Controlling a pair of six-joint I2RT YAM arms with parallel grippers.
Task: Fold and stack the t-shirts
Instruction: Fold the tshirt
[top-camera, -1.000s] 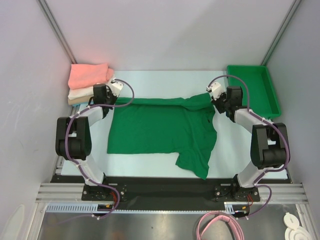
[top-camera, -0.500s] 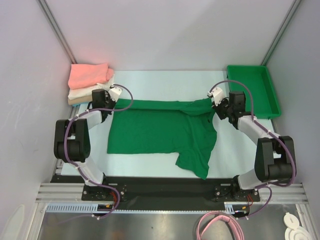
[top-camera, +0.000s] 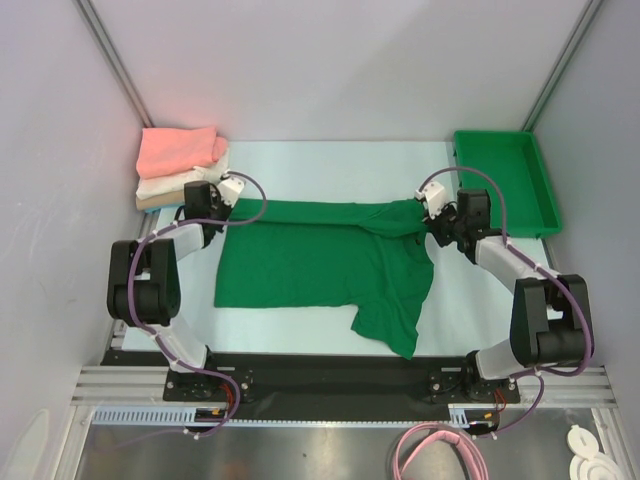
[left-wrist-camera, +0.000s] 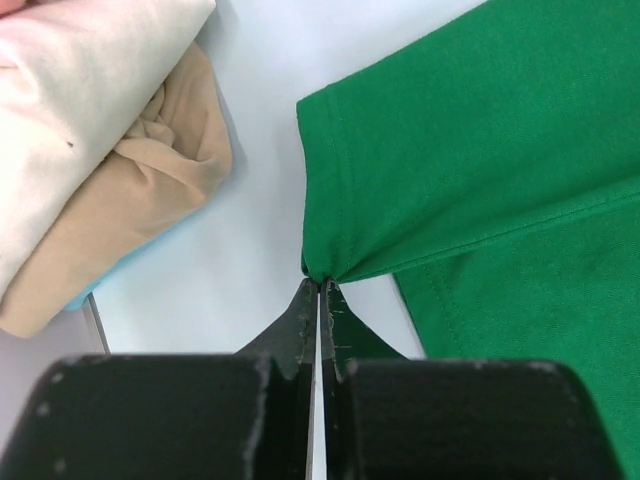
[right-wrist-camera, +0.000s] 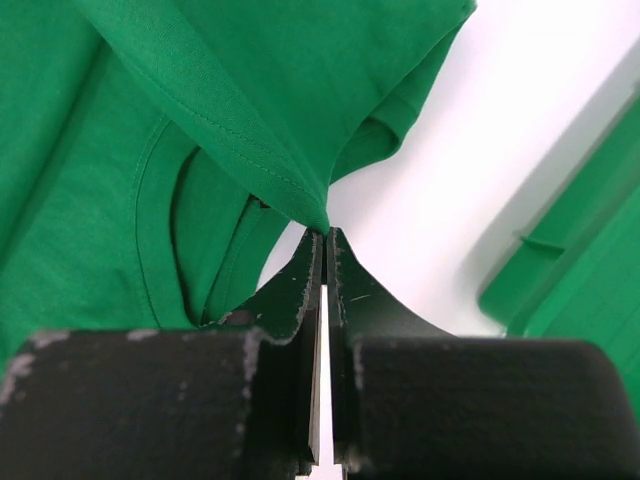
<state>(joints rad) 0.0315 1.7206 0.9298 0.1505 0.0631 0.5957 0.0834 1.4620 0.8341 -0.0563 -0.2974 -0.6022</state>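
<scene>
Grey walls (top-camera: 330, 70) enclose the pale table (top-camera: 330, 160) I work over. At centre lies the dark green t-shirt (top-camera: 310, 260), its far edge stretched between my arms. Far right: green plastic bin (top-camera: 505, 180), apart from it. Far left: folded t-shirts (top-camera: 180, 165), pink on white on tan. My left gripper (left-wrist-camera: 320, 290) and right gripper (right-wrist-camera: 326, 235) each pinch a corner, jaws closed.

- The dark green t-shirt (top-camera: 310, 265) lies spread mid-table, its far edge pulled taut in a straight line. Its right side is rumpled, with a flap trailing toward the near edge.
- The folded salmon pink t-shirt (top-camera: 178, 150) tops the white t-shirt (top-camera: 168, 185) and the tan t-shirt (top-camera: 150, 201), stacked at the far left corner.
</scene>
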